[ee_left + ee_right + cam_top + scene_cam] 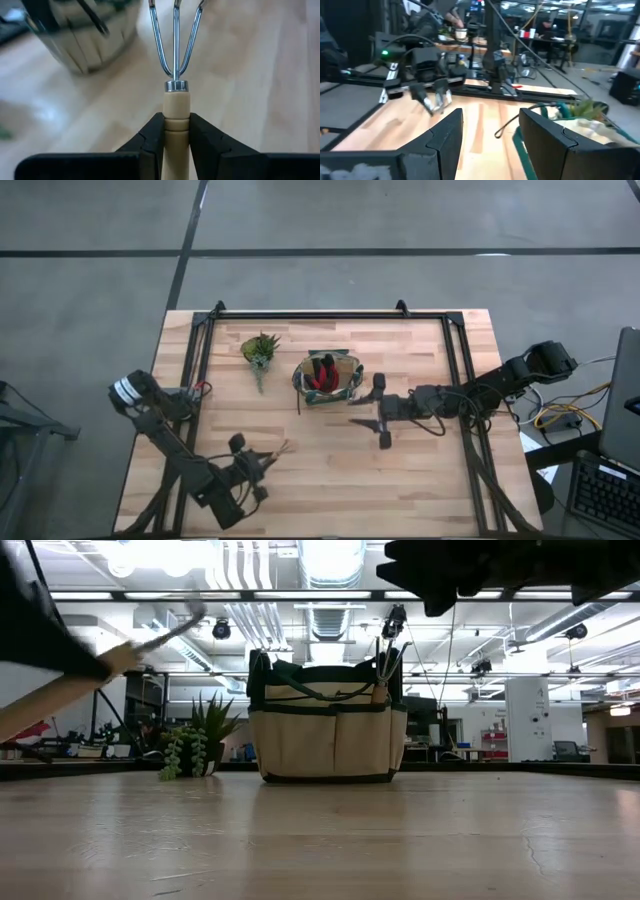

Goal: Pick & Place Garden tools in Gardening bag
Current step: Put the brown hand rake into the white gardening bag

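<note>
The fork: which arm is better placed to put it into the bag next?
Left. Its gripper is shut on the fork, lifted off the table. The right gripper is open and empty beside the bag.

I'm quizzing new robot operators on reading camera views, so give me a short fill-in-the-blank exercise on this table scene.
1. The left gripper is shut on the wooden handle of a ____.
2. The gardening bag stands between the right gripper and the small green ____.
3. The right gripper's fingers are ____ and hold nothing.
4. Something ____ in colour shows inside the bag from above.

Missing words: fork; plant; open; red
</note>
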Action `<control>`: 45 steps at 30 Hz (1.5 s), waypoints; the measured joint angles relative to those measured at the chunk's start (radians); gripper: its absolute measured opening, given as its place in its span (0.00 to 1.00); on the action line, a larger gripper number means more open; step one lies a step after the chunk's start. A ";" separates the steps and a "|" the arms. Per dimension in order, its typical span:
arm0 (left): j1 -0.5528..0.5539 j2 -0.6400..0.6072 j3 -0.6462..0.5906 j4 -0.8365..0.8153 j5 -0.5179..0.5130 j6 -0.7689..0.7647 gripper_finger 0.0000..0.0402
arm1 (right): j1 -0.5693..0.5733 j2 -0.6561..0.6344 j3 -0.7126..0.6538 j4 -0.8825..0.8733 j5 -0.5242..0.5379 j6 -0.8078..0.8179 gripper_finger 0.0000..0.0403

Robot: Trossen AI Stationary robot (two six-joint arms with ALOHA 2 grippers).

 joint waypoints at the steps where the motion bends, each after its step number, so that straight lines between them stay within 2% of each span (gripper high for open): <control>1: 0.010 0.000 0.000 0.010 -0.031 0.005 0.18 | 0.004 0.000 0.000 -0.002 -0.006 0.000 0.47; 5: 0.048 -0.002 0.001 0.047 -0.149 0.018 0.18 | 0.050 0.000 0.002 -0.009 -0.007 -0.057 0.46; 8: 0.075 -0.003 0.001 0.080 -0.197 0.030 0.18 | 0.080 0.001 0.038 -0.072 -0.008 -0.079 0.45; 11: 0.100 -0.004 0.002 0.149 -0.229 0.093 0.18 | 0.103 0.012 0.092 -0.159 0.005 -0.034 0.44; 16: 0.129 -0.005 0.015 0.351 -0.287 0.309 0.18 | 0.125 0.091 0.164 -0.202 0.017 0.064 0.45; 22: 0.160 -0.006 0.047 0.611 -0.315 0.635 0.18 | 0.122 0.219 0.261 -0.175 0.020 0.134 0.51; 25: 0.172 -0.006 0.052 0.681 -0.341 0.763 0.18 | 0.122 0.284 0.321 -0.165 0.036 0.163 0.53; 28: 0.185 -0.006 0.052 0.707 -0.341 0.804 0.18 | 0.122 0.341 0.373 -0.165 0.103 0.167 0.55; 32: 0.193 -0.006 0.051 0.709 -0.345 0.827 0.18 | 0.117 0.400 0.439 -0.165 0.127 0.150 0.55; 45: 0.195 -0.007 0.051 0.733 -0.415 0.928 0.18 | 0.082 0.449 0.533 -0.141 0.126 0.182 0.52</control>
